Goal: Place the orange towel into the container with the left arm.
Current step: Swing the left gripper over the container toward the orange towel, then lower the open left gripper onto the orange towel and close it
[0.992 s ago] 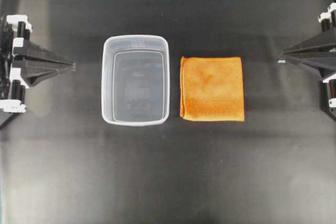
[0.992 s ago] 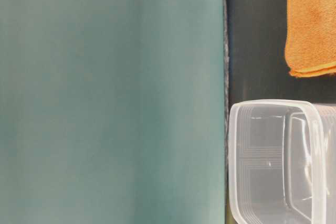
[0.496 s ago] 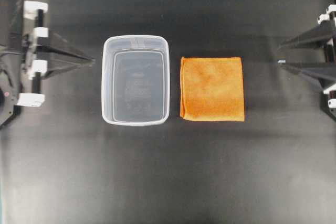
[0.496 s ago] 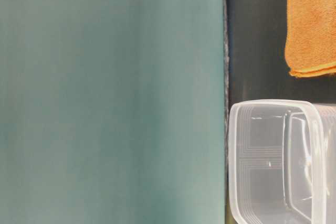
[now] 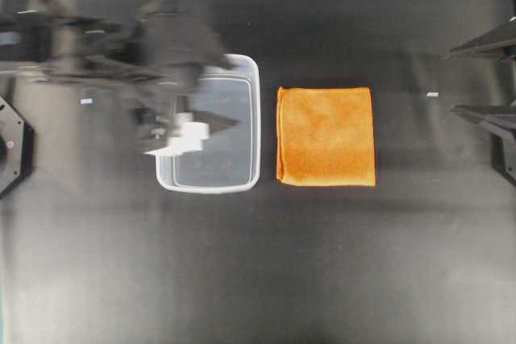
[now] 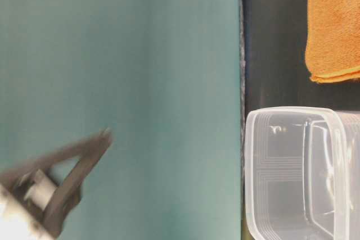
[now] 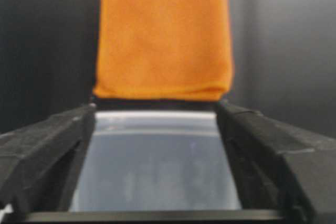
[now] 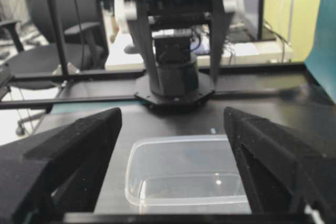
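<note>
- On a black, faintly glossy tabletop: soft pale reflections of ceiling lights near the far edge in the overhead view, otherwise dark and matte-looking.
- Near the middle of that surface: the container, clear plastic with rounded corners and a thick rim, standing upright with nothing inside.
- Just beside the container, on its right in the overhead view: the orange towel, folded roughly square, lying flat on the table, apart from the tub by a narrow strip of black.
- Above the container's left half: the left arm, heavily blurred, with white clips showing over the tub.
- Through the left wrist camera: the left gripper with its jaws spread wide, empty, framing the container's interior, the towel beyond the far rim.
- At the right edge of the overhead view: the right gripper, its two dark pointed fingers set well apart, empty, well clear of the towel.
- From the right wrist camera: the same wide, empty jaws, the container between them on the table, the left arm's base behind it.
- Behind the table in that view: a black frame rail, an office chair at the left, a cluttered white desk, a yellowish wall at the right.
- Along the table-level view: a plain teal backdrop filling most of the frame, the blurred left gripper low at its left.
</note>
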